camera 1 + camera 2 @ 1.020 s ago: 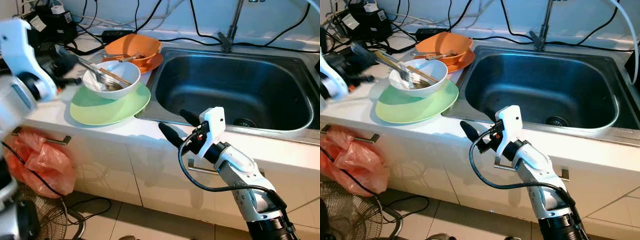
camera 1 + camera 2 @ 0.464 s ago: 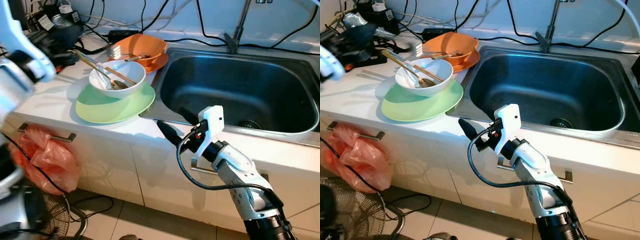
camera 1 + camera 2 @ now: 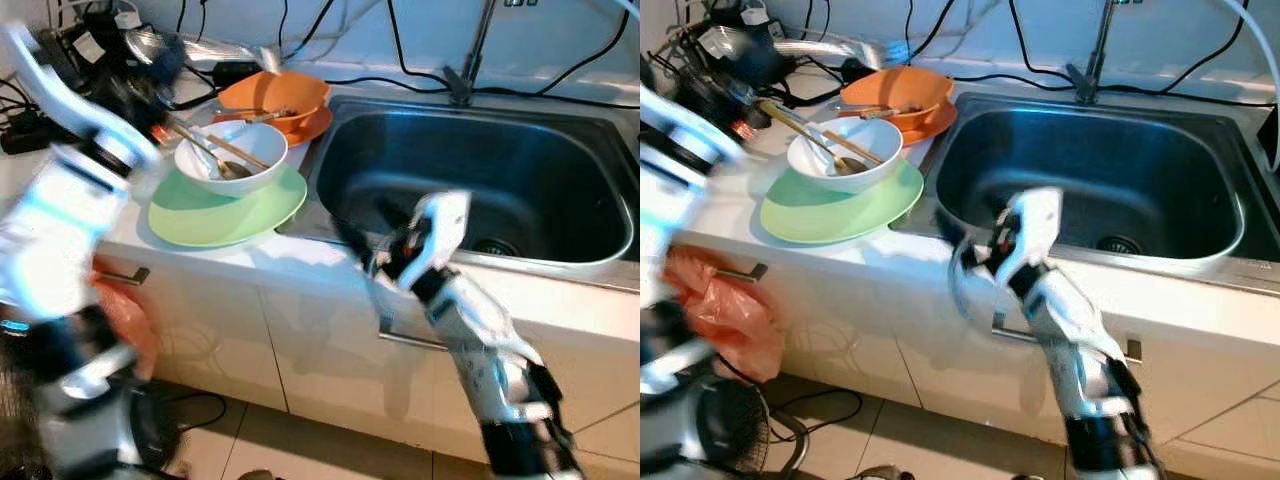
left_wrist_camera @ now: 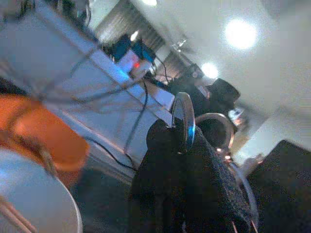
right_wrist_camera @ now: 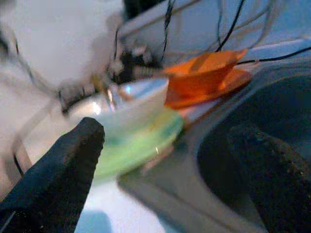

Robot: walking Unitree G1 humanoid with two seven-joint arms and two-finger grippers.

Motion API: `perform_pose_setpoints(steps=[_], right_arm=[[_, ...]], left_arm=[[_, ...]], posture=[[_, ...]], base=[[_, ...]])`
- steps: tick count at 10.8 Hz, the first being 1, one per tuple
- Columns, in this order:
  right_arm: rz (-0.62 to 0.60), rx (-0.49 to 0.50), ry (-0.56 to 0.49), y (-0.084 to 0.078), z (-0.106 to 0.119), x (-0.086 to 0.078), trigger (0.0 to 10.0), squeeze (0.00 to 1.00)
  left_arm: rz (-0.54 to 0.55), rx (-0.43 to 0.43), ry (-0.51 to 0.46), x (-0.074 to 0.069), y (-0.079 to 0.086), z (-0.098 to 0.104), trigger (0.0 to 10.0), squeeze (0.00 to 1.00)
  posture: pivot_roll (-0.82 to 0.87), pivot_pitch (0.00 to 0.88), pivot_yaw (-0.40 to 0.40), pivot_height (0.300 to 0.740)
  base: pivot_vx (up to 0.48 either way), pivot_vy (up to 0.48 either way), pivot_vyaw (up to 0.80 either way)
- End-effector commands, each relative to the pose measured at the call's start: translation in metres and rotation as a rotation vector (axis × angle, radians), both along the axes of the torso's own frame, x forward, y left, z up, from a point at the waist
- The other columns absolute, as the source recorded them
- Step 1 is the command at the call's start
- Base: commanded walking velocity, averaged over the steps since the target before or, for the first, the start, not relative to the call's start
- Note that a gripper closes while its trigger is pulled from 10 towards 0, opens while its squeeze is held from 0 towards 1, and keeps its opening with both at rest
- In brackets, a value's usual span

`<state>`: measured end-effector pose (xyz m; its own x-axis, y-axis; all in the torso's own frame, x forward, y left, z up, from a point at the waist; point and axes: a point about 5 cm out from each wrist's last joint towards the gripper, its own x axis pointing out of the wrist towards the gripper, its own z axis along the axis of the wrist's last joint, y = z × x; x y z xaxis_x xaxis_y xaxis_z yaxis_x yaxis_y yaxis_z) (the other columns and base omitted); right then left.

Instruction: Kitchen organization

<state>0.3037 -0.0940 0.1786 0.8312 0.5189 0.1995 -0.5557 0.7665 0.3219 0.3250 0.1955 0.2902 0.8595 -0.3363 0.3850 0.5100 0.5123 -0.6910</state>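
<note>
The left gripper (image 4: pixel 187 145), jaws clamped on a metal ladle (image 3: pixel 200 48), has risen to the upper left. The right gripper (image 5: pixel 165 160), jaws wide, has lifted from the desk (image 3: pixel 130 215) edge toward the sink (image 3: pixel 480 190). The white bowl (image 3: pixel 230 158) stays put.

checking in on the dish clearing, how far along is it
Early. The left gripper is shut on a metal utensil, lifted over the counter. The white bowl on the green plate and the orange bowl remain beside the sink. The right gripper is open, holding nothing.
</note>
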Motion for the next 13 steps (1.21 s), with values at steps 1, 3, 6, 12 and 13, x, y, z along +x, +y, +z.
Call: perform_pose_setpoints(steps=[1, 3, 6, 12, 13], right_arm=[[-0.021, 0.094, 0.046, -0.002, 0.004, 0.006, 10.0, 0.00], [-0.062, 0.344, 0.131, -0.002, 0.021, 0.021, 10.0, 0.00], [-0.072, 0.399, 0.167, -0.003, 0.026, 0.028, 10.0, 0.00], [-0.073, 0.427, 0.179, -0.002, 0.037, 0.035, 10.0, 0.00], [-0.073, 0.427, 0.175, -0.002, 0.039, 0.037, 10.0, 0.00]], left_arm=[[-0.025, -0.070, 0.025, 0.003, -0.001, -0.011, 0.0, 0.00], [-0.105, -0.182, 0.090, 0.009, -0.020, -0.038, 0.0, 0.00], [-0.131, -0.234, 0.168, 0.017, -0.050, -0.064, 0.0, 0.00], [-0.216, -0.295, 0.222, 0.009, -0.093, -0.085, 0.0, 0.00], [-0.216, -0.300, 0.231, 0.008, -0.094, -0.087, 0.0, 0.00]], posture=[[0.13, 0.058, 0.076, 0.740], [0.11, 0.057, 0.078, 0.740], [0.09, 0.058, 0.074, 0.740], [0.05, 0.062, 0.053, 0.740], [0.05, 0.064, 0.052, 0.740]], base=[[0.000, 0.000, 0.00], [0.000, 0.000, 0.00], [0.000, 0.000, 0.00], [0.000, 0.000, 0.00], [0.000, 0.000, 0.00]])
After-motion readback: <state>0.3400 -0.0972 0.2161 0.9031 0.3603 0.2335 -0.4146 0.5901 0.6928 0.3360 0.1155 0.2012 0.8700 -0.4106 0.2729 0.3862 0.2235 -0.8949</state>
